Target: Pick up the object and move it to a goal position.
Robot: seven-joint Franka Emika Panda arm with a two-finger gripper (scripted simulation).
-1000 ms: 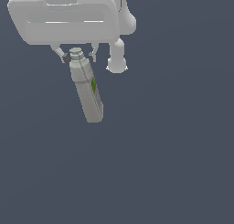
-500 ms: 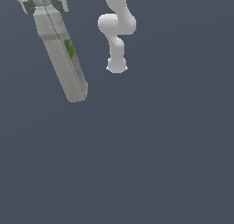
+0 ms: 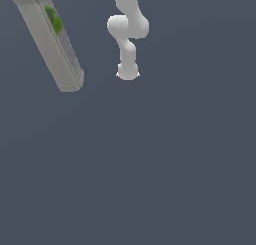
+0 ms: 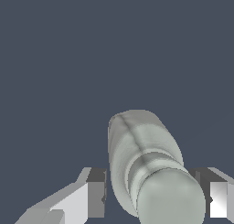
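The object (image 3: pixel 54 44) is a pale grey-beige bottle-like block with a green-blue mark near its upper end. It hangs tilted in the air at the exterior view's upper left, its lower end pointing down and to the right. Its top runs off the frame, so the gripper does not show in that view. In the wrist view my gripper (image 4: pixel 153 193) is shut on the object (image 4: pixel 141 150), one finger (image 4: pixel 93 195) on each side of the rounded cap end.
The white robot arm (image 3: pixel 127 34) stands further back, near the top middle of the exterior view, with its base at about (image 3: pixel 127 71). A plain dark grey floor (image 3: pixel 150 164) fills everything else.
The held object has gone up and toward the exterior view's left, and looks larger. The gripper has left the top of the frame.
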